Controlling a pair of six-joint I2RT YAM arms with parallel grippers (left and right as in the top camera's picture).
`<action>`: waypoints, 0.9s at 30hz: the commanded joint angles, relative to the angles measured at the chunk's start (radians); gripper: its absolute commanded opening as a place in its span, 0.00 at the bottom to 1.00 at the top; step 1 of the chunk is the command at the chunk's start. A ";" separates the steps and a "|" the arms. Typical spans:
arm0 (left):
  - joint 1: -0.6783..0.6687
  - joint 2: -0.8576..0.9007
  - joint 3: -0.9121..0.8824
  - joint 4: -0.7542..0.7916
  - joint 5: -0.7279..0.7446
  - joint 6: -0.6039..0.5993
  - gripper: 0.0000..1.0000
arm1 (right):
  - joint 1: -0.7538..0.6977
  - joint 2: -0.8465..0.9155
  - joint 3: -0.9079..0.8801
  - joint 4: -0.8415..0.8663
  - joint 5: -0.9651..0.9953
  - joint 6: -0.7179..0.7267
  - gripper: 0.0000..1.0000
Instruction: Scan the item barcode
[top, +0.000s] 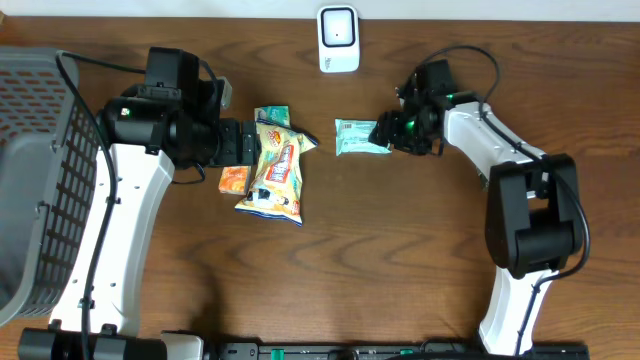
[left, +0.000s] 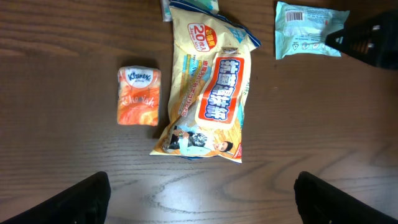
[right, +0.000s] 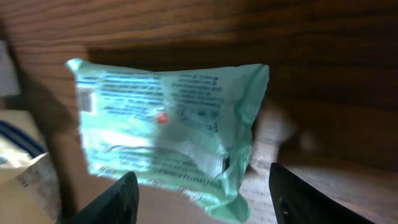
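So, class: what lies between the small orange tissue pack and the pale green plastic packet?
The large yellow snack bag, shown in the left wrist view.

Four packets (top: 362, 137), one scanner (top: 338, 38), one basket (top: 60, 190).

— Where does the mint-green plastic packet (top: 358, 137) lie?
— On the brown wooden table (top: 400, 260), near the middle, in front of the white box-shaped scanner (top: 338, 38) standing at the far edge.
— And to its left?
— The yellow plastic snack bag (top: 277, 172), apart from it. The small orange tissue pack (top: 233, 179) sits just beside the bag's left side. The grey plastic mesh basket (top: 40, 150) is at the far left.
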 joint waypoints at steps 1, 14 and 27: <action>0.005 0.005 -0.005 0.000 0.009 0.017 0.94 | 0.019 0.034 -0.001 0.015 0.039 0.036 0.62; 0.005 0.005 -0.005 0.000 0.009 0.017 0.94 | 0.059 0.141 -0.001 0.012 0.067 0.055 0.46; 0.005 0.005 -0.005 0.000 0.009 0.017 0.94 | -0.031 0.148 0.000 0.097 -0.256 -0.039 0.01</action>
